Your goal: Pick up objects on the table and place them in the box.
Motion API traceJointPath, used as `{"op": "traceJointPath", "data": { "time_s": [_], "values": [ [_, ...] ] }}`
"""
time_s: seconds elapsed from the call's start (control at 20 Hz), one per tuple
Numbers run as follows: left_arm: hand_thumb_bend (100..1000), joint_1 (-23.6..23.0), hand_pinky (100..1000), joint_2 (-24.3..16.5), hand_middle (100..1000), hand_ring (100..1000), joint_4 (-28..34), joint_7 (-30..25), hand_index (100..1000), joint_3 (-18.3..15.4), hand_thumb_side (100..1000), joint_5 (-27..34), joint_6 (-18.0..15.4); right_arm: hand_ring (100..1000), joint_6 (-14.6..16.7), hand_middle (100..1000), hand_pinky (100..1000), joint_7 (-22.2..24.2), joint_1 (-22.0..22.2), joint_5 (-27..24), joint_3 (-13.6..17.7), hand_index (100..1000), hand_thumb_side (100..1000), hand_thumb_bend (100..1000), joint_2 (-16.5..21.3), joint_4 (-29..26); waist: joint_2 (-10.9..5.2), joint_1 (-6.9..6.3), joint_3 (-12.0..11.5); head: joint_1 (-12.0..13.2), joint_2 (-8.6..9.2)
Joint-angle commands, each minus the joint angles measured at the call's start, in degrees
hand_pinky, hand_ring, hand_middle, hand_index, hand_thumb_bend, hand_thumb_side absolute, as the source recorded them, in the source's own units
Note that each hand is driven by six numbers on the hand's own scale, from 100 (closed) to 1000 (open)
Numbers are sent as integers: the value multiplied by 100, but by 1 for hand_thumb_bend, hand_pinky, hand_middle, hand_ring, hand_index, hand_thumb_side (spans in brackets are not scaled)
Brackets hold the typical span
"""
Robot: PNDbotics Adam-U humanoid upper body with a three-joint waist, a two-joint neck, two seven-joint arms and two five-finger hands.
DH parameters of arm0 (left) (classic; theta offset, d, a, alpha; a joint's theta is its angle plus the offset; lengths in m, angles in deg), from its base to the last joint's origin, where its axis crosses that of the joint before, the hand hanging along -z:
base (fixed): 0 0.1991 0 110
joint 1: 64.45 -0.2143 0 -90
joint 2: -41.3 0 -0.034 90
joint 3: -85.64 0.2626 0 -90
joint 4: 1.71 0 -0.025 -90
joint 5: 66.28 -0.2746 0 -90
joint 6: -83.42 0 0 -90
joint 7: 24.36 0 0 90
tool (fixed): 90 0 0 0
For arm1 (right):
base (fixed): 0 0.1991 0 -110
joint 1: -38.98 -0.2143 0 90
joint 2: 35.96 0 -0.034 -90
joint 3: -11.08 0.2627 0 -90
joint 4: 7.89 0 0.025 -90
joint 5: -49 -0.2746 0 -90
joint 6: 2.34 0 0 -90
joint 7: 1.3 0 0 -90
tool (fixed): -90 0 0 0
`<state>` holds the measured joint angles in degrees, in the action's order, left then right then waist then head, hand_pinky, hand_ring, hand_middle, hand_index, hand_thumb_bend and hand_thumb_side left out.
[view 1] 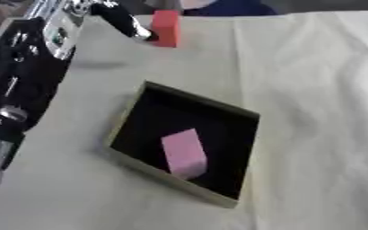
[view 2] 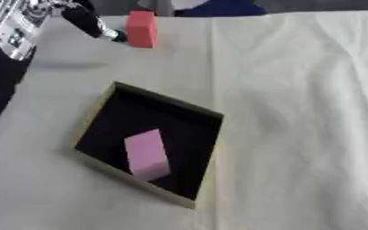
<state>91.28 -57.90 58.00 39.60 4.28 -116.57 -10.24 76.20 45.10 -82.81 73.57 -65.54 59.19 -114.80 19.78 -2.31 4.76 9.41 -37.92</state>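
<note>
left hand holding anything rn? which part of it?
Left hand meets the red block at its left side, low down. Whether the fingers actually grip it cannot be told.

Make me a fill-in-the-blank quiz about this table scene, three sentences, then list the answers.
1. The block lying inside the box is ____ in colour.
2. The red block stands on the cloth at the ____ edge of the table, outside the box.
3. The hand at the red block is the robot's ____ hand.

Answers: pink; far; left
</note>
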Motion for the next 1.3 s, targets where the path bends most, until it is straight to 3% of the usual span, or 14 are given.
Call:
{"op": "traceJointPath", "data": {
  "time_s": [0.05, 0.65, 1.05, 1.2, 1.3],
  "values": [
    [688, 177, 871, -70, 888, 920, -54, 12, 955, -103, 346, -65, -63, 791, 11, 659, 816, 24, -86, -16, 12, 720, 642, 100, 186, -40, -112, 25, 5, 23, 73],
    [705, 545, 872, 88, 899, 927, -645, 77, 972, -310, 289, -168, 73, 788, 29, 650, 816, 83, -158, -149, -13, 718, 641, 100, 219, 24, -11, -23, 74, 144, 179],
    [710, 667, 882, 179, 915, 940, -789, -57, 973, -335, 192, -30, -18, 788, 40, 647, 817, 85, -209, -225, -7, 717, 640, 100, 245, 66, 70, -62, 184, 221, 275],
    [726, 694, 883, 177, 915, 944, -778, -98, 969, -331, 100, -68, -41, 788, 50, 645, 816, 79, -209, -258, -3, 716, 641, 100, 247, 69, 84, -78, 198, 249, 302],
    [738, 708, 881, 179, 914, 942, -781, -72, 966, -342, 100, -133, -24, 788, 59, 645, 816, 83, -218, -271, -6, 715, 641, 100, 249, 71, 95, -87, 207, 291, 303]
  ]
}}
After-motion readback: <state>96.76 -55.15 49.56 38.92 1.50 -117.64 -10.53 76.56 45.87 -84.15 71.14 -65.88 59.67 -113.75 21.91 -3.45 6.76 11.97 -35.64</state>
